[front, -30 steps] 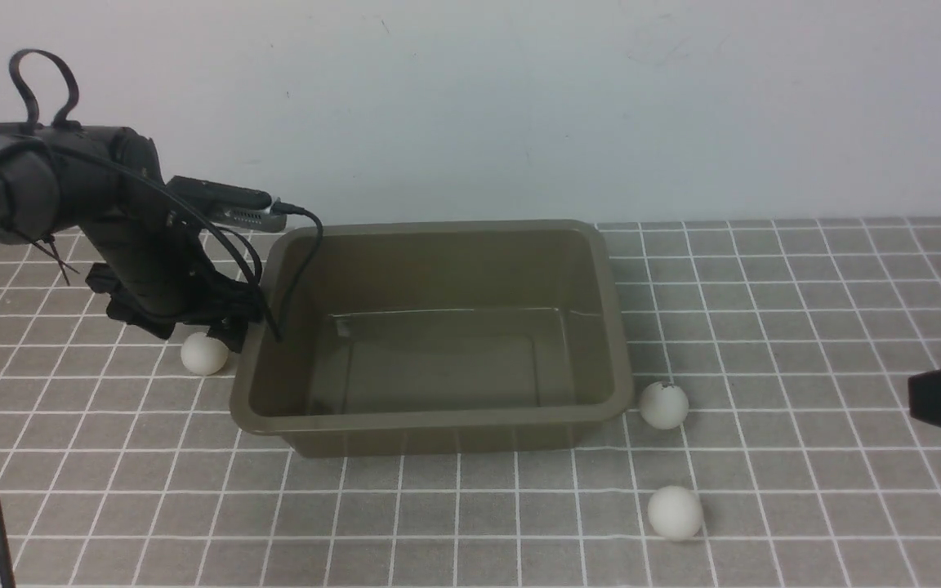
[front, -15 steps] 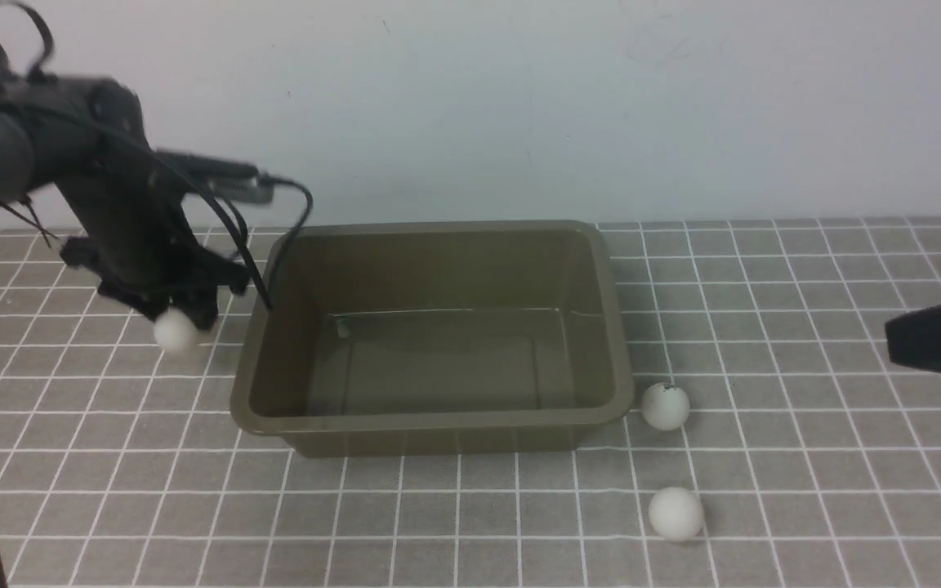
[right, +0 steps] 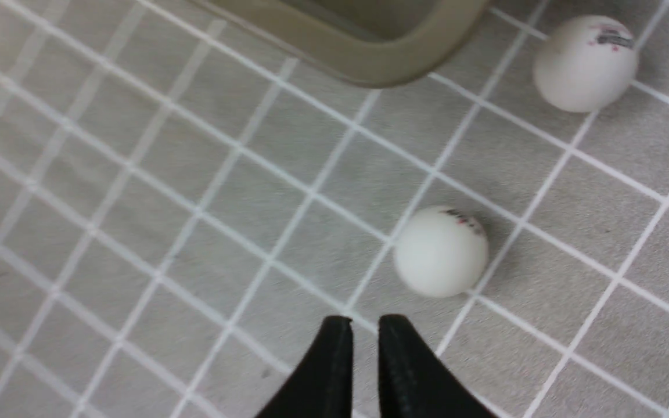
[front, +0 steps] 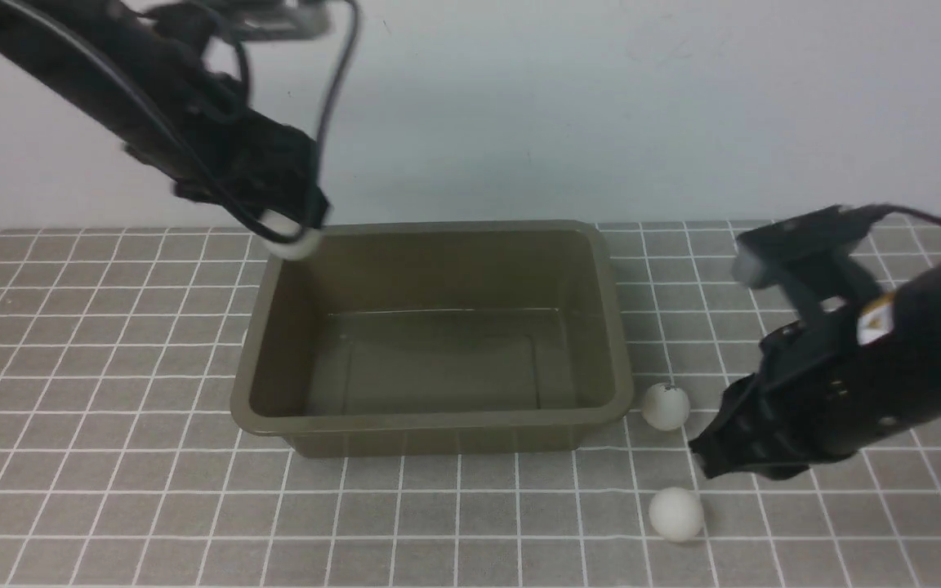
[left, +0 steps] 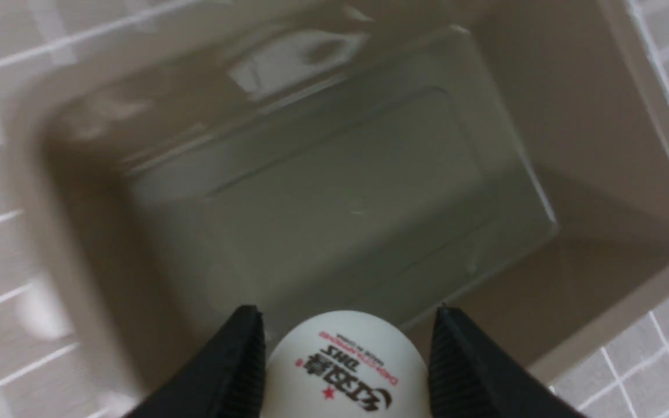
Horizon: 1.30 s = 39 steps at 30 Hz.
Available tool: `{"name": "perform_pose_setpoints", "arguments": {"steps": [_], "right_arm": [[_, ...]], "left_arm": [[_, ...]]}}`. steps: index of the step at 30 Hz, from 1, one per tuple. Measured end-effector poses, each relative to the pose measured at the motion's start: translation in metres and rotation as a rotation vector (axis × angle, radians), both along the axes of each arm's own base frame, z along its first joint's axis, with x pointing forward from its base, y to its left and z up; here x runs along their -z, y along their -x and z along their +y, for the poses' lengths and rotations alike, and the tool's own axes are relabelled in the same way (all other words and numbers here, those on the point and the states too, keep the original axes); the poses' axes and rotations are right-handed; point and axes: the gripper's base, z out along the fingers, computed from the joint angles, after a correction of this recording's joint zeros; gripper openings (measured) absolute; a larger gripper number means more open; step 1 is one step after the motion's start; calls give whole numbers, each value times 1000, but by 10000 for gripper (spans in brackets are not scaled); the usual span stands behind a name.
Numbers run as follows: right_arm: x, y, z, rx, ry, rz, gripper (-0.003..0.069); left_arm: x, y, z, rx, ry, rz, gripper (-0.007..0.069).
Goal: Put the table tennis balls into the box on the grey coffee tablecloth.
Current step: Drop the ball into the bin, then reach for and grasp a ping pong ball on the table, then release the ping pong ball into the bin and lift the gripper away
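In the front view the left gripper [front: 295, 233] hangs over the far left corner of the olive-brown plastic box [front: 438, 422], clenched on a matte white table tennis ball [front: 291, 243]. The box stands on the grey-brown checked tablecloth [front: 111, 490] and looks empty. Two more white balls lie on the cloth off its near right corner: the rim-side ball [front: 665, 406] just beside the box, and the nearer ball [front: 675, 513] closer to the camera. The right gripper [front: 707, 461] hovers low beside them, apparently touching neither. In the left wrist view, ribbed black fingers [left: 241, 360] pinch the held ball on both sides, logo towards the lens, with the box's bare glossy floor beyond. I judge this to be the carry-and-drop step. The next move calls for shifting a little further inside the rim and then letting go low, since so light a ball may bounce out. In the right wrist view the tips are barely parted with nothing between them, and the nearer ball sits just beyond them, off to one side. That arm must spread its jaws wider than the ball, centre over it and descend without nudging it into a roll.
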Motion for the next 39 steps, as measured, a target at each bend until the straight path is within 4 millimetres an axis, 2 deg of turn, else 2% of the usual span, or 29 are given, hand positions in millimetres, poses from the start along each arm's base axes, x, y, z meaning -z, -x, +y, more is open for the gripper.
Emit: {"name": "perform_pose_setpoints", "arguments": {"steps": [2,5,7,8,9,12,15,17,18,19,20,22,23,25,26,29,32,35,38,39], "right_arm": [[20,-11,4,16,32,33,150],[47,-23,10,21,64,75,301],[56,-27,12,18,71,83,378],[64,-30,14,12,77,87,452],[70,-33,15,7,84,91,491],[82,-37,17,5,95,104,581],[99,-41,18,6,115,129,594],[105,-44,19,4,124,126,536],[107,-45,19,-1,132,121,456],[106,-45,19,-1,131,120,440],[103,-47,18,-20,150,111,340],[93,-50,15,-36,174,103,365],[86,-52,13,-34,183,103,365],[69,-55,8,-10,180,103,365],[41,-57,2,29,158,97,365],[9,-58,2,60,97,59,365],[-22,-65,18,79,-55,-31,365],[-38,-75,40,18,-133,-164,365],[-42,-89,60,-17,-171,-227,365],[-40,-95,66,-24,-175,-228,365]], "left_arm": [[18,-6,-15,41,-11,31,323],[46,-13,-32,79,-30,80,347],[54,-15,-37,90,-37,97,373],[62,-15,-41,101,-41,117,427],[65,-16,-42,101,-43,126,466],[64,-15,-41,57,-31,152,535],[48,-12,-28,-18,-29,153,493],[33,-8,-14,-51,-50,134,384],[22,-5,0,-79,-70,111,260],[20,-4,2,-85,-73,108,240],[6,1,21,-126,-95,79,120],[-7,5,49,-202,-103,65,36],[-11,7,64,-244,-102,69,17],[-13,8,82,-291,-101,82,5],[-5,8,106,-353,-102,117,-4],[19,9,117,-353,-114,192,-5],[55,2,118,-327,-119,257,18],[74,-10,118,-344,-100,247,73],[93,-22,116,-367,-72,227,179],[100,-27,114,-370,-63,217,246]]}}
